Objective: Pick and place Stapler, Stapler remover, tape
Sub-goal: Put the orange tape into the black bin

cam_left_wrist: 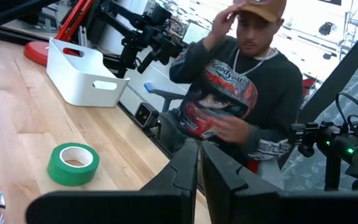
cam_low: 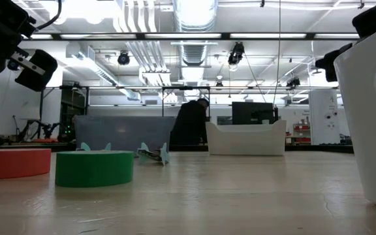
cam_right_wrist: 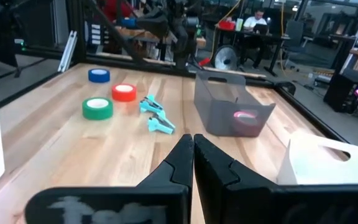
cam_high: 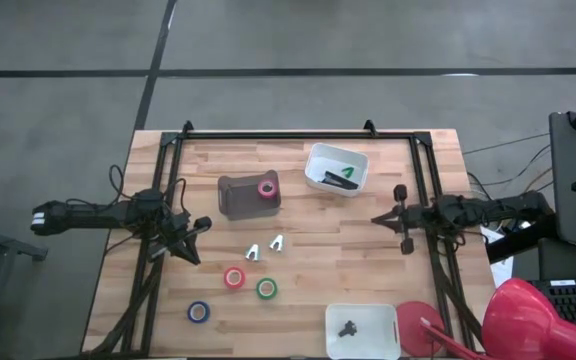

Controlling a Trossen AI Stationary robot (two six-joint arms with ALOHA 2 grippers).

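The high view looked straight down on the whole tabletop [cam_high: 368, 270]. The low view sat at surface level, very near the green tape [cam_low: 94, 168], which both wrist views also caught; the dark figure far behind was probably a person.

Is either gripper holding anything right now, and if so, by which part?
Nothing is held. The left gripper and the right gripper are both shut and empty above the table.

Grey floor [cam_high: 368, 40], dark seams — bright ceiling lights [cam_low: 194, 13].
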